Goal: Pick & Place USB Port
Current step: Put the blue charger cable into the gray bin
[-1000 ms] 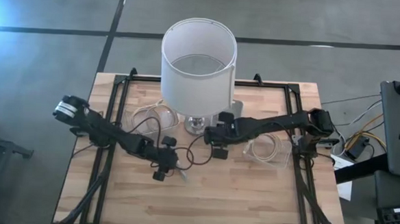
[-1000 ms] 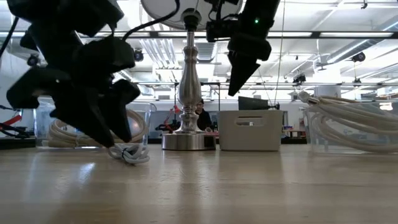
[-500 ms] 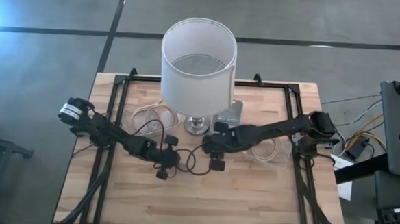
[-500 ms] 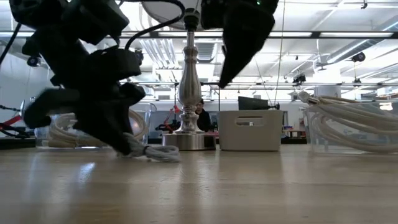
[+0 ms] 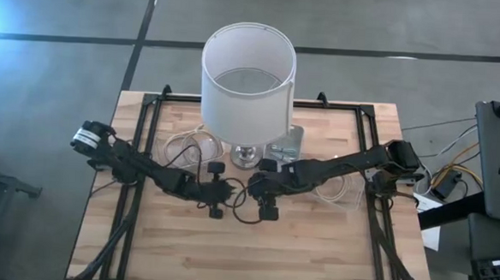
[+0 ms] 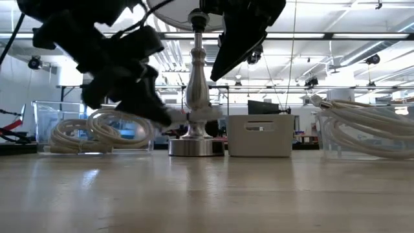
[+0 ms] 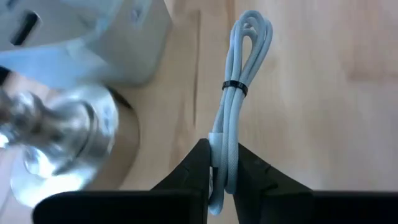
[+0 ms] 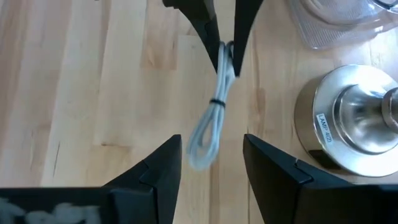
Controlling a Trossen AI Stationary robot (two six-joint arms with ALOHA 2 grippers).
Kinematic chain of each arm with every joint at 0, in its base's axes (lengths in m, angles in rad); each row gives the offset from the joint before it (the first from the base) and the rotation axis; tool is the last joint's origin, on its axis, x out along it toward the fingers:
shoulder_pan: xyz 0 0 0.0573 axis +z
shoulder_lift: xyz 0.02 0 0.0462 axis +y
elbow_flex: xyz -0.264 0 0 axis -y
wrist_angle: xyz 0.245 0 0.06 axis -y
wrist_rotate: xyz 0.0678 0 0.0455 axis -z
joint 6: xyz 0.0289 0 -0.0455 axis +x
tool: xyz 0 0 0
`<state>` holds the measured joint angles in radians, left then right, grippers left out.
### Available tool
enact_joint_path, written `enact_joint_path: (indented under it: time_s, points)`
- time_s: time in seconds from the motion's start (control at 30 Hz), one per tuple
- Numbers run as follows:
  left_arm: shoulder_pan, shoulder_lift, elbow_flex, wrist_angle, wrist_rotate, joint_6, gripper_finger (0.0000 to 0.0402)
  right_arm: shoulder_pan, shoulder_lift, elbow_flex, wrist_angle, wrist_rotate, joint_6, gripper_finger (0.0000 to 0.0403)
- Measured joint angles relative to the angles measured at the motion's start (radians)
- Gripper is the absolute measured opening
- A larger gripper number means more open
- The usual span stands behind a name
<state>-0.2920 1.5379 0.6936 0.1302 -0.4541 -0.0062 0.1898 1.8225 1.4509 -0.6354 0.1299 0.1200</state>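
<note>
A white cable bundle, bound by a black tie, is in my left gripper, which is shut on it above the table in front of the lamp base. It also shows in the low view. My right gripper is open, facing my left gripper at close range. Its fingers stand on either side of the bundle's free looped end without touching it. A grey box with a slot stands on the table beside the lamp base. My left gripper pinches the bundle between its two fingers at one end, below the black tie. The fingers lie along the bundle. The bundle sticks out past the fingertips, lifted clear of the table and roughly level in the low view, its looped end free.
The lamp with a white shade stands at the table's far middle. Clear containers holding coiled cables stand left and right of it. The arms' black cords loop in the air at the grippers. Bare wood lies toward the near edge.
My left gripper has gone up and toward the lamp base with the cable bundle. The bundle lay on the table, was dragged along it, and now hangs clear. My right gripper has gone toward the near edge and closer to my left gripper.
</note>
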Motion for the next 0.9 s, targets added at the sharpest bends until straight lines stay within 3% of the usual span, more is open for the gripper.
enact_joint_path:
  time_s: [0.6,0.9]
  points:
    - [-0.004,-0.005,0.098,0.057,-0.038,0.081,0.0045,0.0,0.001,-0.001,-0.004,0.0,0.0,0.0165]
    - [-0.004,-0.006,0.099,0.061,-0.065,0.114,0.0046,-0.001,0.001,-0.002,-0.004,0.004,-0.023,0.0114]
